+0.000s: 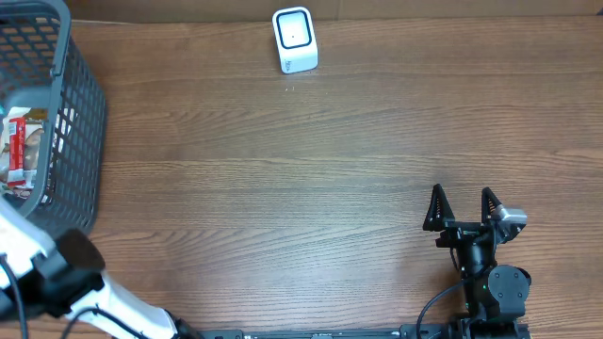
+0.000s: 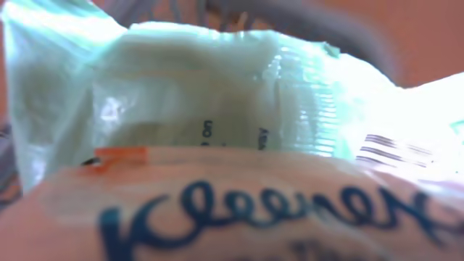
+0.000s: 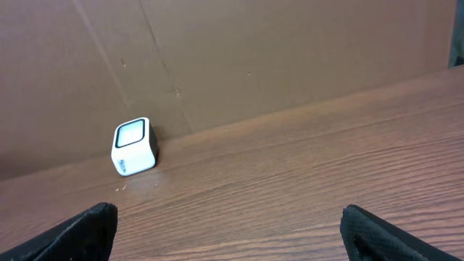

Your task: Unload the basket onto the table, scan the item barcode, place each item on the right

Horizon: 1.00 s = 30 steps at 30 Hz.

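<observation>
Barely begun: the pale green plastic Kleenex pack (image 2: pixel 217 94) is near the grey mesh basket (image 1: pixel 80 113) upper left, the white cube scanner (image 1: pixel 294 40) unused; right gripper (image 1: pixel 462 193) wide, left gripper's state I cannot tell.

Brown wood-grain table (image 1: pixel 283 169), grain running left to right, bounded along the far edge by a plain brown board (image 3: pixel 254 58). Carrying directly: white cube-shaped scanner (image 1: pixel 295 40) at the far edge near the middle, just in front of the board, dark-framed window facing up and forward. Also grey mesh basket (image 1: pixel 80 104) at the far-left corner, partly out of frame, well apart from the scanner.
</observation>
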### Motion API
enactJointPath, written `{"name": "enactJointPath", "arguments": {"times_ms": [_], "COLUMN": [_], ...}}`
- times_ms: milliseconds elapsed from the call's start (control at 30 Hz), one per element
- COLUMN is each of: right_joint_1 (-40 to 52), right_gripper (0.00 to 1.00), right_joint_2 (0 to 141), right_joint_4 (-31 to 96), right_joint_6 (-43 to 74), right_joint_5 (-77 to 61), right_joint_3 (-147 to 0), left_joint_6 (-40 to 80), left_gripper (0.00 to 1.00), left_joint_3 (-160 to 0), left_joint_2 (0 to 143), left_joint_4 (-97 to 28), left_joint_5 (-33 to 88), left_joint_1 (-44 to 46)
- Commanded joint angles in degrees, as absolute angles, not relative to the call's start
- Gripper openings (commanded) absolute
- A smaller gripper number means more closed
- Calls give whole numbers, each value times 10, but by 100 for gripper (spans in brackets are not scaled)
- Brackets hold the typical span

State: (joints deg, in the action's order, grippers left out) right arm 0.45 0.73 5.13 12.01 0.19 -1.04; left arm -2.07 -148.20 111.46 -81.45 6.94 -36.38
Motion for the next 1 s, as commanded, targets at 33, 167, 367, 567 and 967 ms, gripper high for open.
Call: {"name": "enactJointPath", "arguments": {"times_ms": [33,167,367,567,967], "right_joint_1": [3,3,3,3,3], "right_gripper": [100,100,100,100,100], "right_joint_2": [2,2,2,2,2], "right_joint_4": [48,48,48,48,48], "right_joint_6": [122,122,122,122,122], "right_joint_5": [-1,-1,-1,-1,-1], "right_joint_3": [-4,-4,-4,-4,-4], "left_joint_6": [1,3,4,2,35], "left_gripper": [50,50,50,50,49], "left_joint_3": [-1502,-1502,-1502,-1501,-1501], "left_joint_2": [1044,1009,990,1007,1103], "left_joint_4": [-808,-817,-856,-912,-961], "left_joint_5": [143,177,175,173,76], "left_joint_1": [-342,-306,-197,-51,211]}}
